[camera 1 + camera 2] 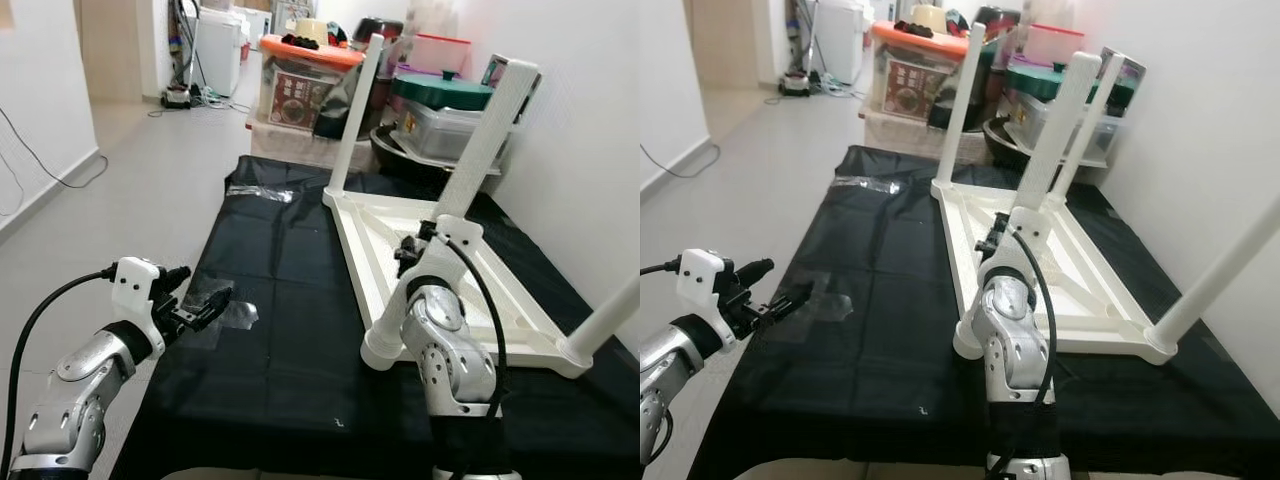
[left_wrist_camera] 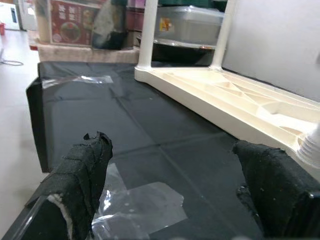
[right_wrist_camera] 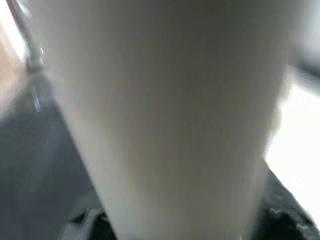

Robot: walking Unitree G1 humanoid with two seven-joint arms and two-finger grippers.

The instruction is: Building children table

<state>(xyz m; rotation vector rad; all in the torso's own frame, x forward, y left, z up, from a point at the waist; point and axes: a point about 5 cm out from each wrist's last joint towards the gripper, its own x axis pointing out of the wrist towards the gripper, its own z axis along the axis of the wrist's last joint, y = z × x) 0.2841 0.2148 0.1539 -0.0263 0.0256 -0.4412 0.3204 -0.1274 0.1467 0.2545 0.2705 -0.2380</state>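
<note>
- While you look down from the head, you see the white children's table [image 1: 440, 270] lying upside down on a black sheet [image 1: 270, 340] spread over the work table, at about 1 o'clock from the robot.
- Three legs [image 1: 357, 110] stand up from its underside; a fourth leg [image 1: 395, 320] sits at the near corner, at 12 o'clock.
- Your right gripper [image 1: 410, 255] is up against that near leg, and in the right wrist view the white leg [image 3: 170, 120] sits close between the dark fingers; you cannot tell whether they clamp it.
- Your left gripper [image 1: 205, 308] hovers at 10 o'clock, fingers [image 2: 80, 175] spread apart, holding nothing, just over a clear plastic scrap [image 2: 145, 202] on the sheet.
- Storage boxes [image 1: 300, 80] are stacked past the sheet's far end, at 12 o'clock.
</note>
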